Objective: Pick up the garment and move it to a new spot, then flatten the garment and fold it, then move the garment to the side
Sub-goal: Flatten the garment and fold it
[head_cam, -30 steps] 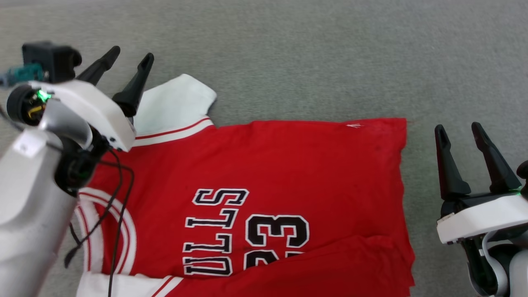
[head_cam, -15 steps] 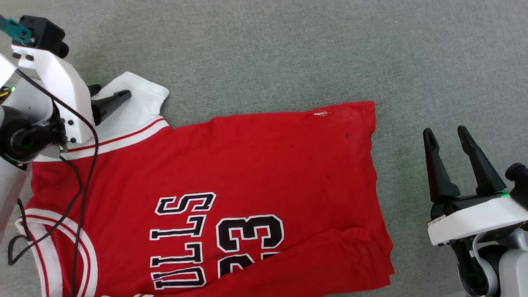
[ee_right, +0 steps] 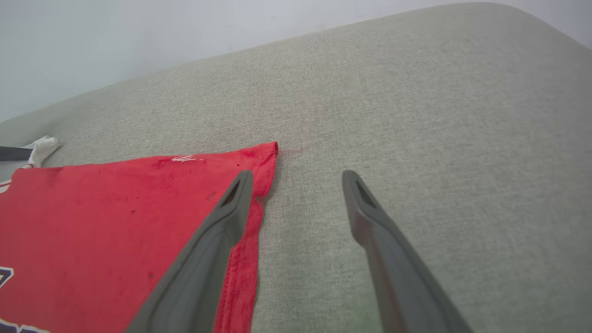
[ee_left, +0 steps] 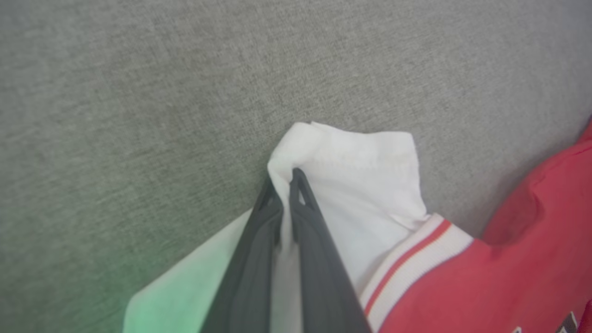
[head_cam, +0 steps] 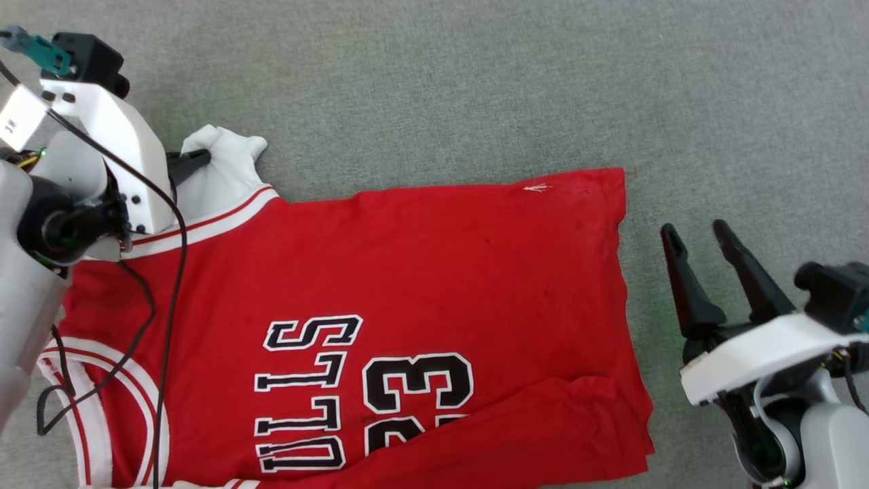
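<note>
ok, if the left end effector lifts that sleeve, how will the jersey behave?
Probably floppy: the sleeve bunches where the left end effector pinches it. Likely light: the jersey lies thin and flat. Might drag and crease on the textured grey surface.

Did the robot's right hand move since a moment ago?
Yes. The right gripper has slid left, toward the hem of the garment; the gap between its open fingers and that red edge is narrower.

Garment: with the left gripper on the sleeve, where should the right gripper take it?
Probably the far hem corner of the garment. It lies flat with bare grey surface beside it, so the open right gripper can slide in from the right. That pairs with the left gripper, shut on the white sleeve at the same far edge.
</note>
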